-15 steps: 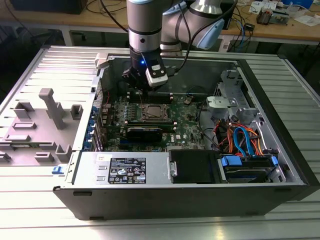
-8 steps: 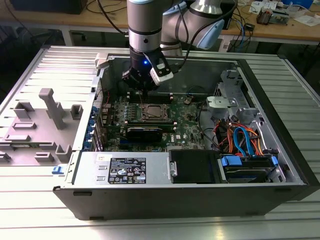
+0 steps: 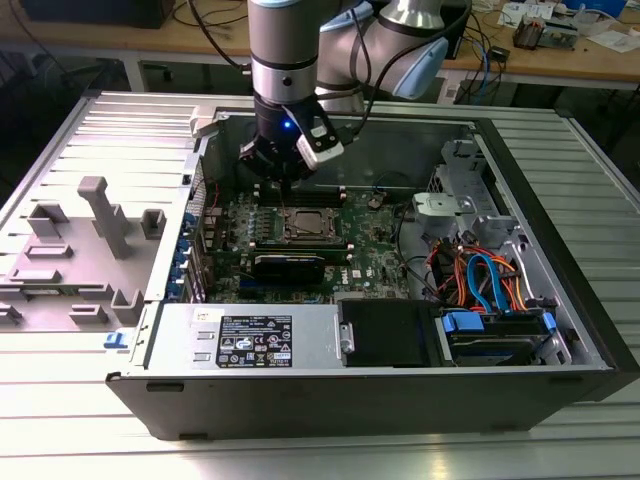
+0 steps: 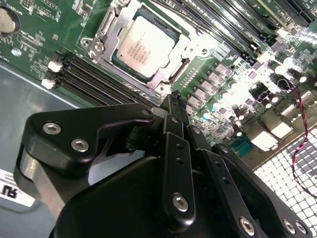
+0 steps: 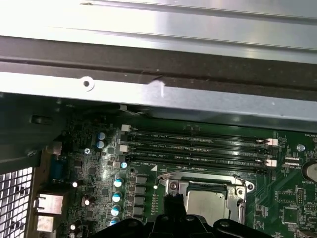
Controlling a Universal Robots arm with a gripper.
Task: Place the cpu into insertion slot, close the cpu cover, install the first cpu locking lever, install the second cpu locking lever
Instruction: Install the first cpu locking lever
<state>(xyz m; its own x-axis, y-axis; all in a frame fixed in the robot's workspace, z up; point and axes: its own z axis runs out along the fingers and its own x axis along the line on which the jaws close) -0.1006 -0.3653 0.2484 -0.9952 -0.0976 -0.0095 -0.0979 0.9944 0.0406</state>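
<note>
Cpu: the cpu (image 4: 143,47) lies flat in the insertion slot (image 4: 161,87), silver top up and square with the rim. In the exterior view it sits mid-board, toward the far wall of the case.
Cpu cover: the cpu cover (image 4: 184,45) lies down around the chip and frames it, so placing and closing look done.
Locking levers: I cannot tell whether either one is latched.
Gripper: the gripper (image 4: 173,101) has its fingers pressed together with nothing between them. Its tip is just beside a corner of the socket.
Step in hand: most likely lever work, judging by that closed tip at the socket's edge.
Doing it well: bear on the lever bar alone, never on the cover or chip. Press down, then sideways under the hook, slowly and with little force.
Risk: a slip could scrape the memory slots (image 4: 99,82) or nearby parts on the motherboard (image 4: 39,34).
Surroundings: the open computer case (image 3: 350,400) rests on the table (image 3: 60,420).
</note>
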